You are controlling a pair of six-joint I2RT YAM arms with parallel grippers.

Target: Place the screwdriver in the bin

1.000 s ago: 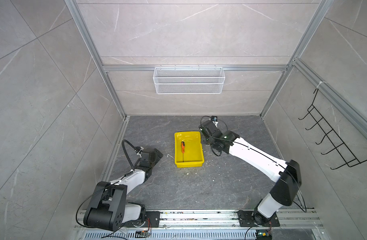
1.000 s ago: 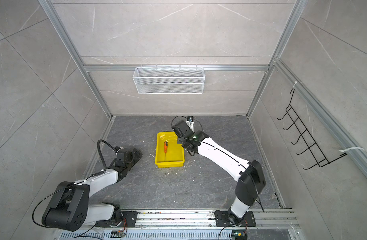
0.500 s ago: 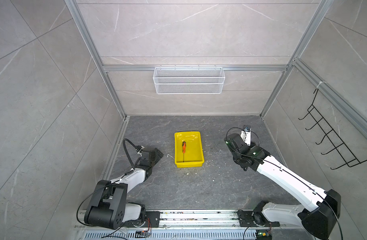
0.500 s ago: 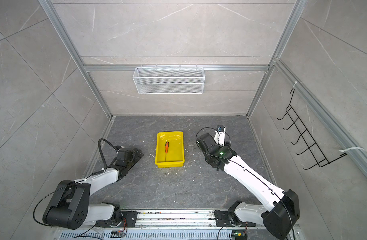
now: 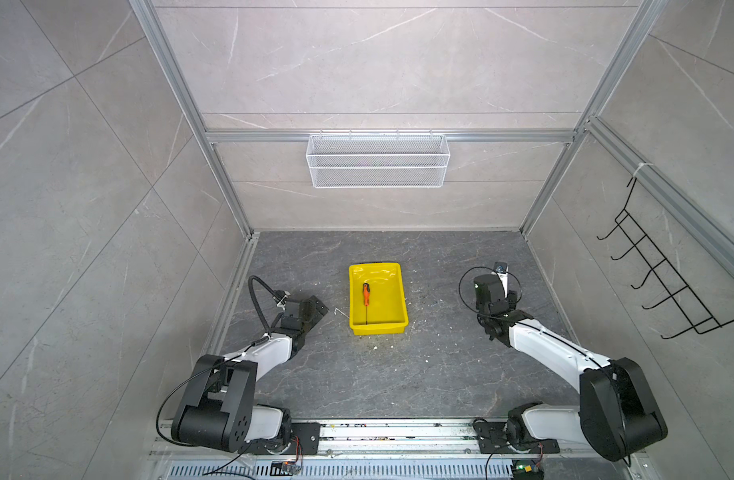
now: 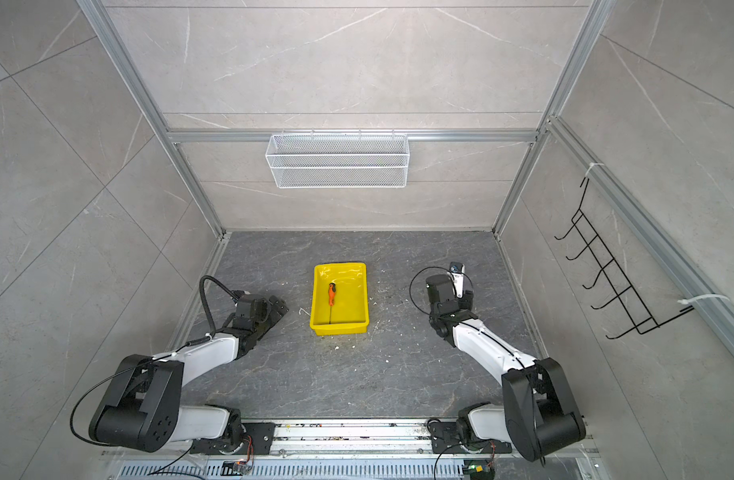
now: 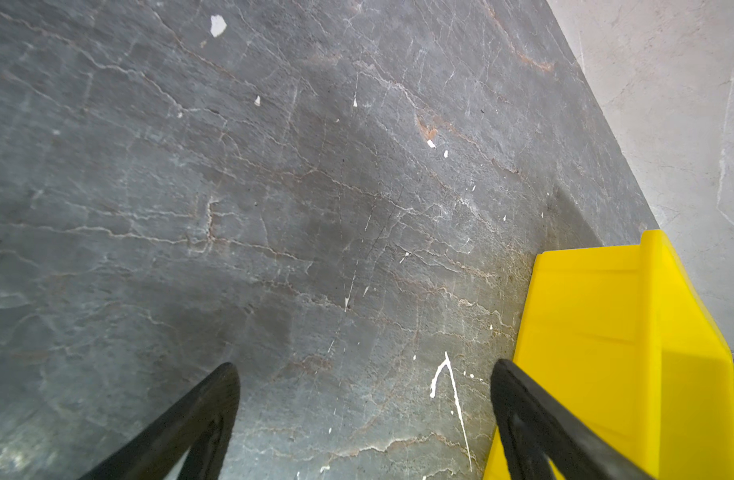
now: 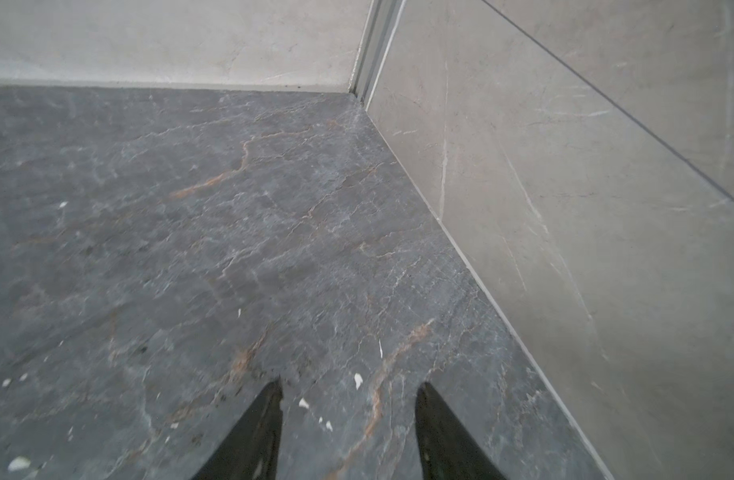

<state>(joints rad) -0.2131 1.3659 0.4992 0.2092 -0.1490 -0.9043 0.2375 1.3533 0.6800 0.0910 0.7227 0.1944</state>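
Note:
The screwdriver [image 5: 365, 294] [image 6: 331, 294], orange-handled with a thin dark shaft, lies lengthwise inside the yellow bin [image 5: 378, 330] [image 6: 339, 328] at the middle of the floor. My left gripper [image 7: 363, 370] rests low just left of the bin [image 7: 606, 332], open, with a thin white bent piece on the floor between its fingers [image 5: 315, 305]. The right arm's wrist [image 5: 488, 291] sits far right of the bin, pointing toward the back right corner. My right gripper [image 8: 351, 386] is open over bare floor and holds nothing.
A white wire mesh basket [image 5: 378, 160] hangs on the back wall. A black hook rack [image 5: 664, 282] is on the right wall. White flecks [image 5: 398, 345] dot the dark stone floor around the bin. Walls close three sides; a metal rail [image 5: 398, 432] runs along the front.
The right arm has swung from beside the bin's far right corner out to the right side of the floor. The screwdriver stays in the bin. The left arm has not moved.

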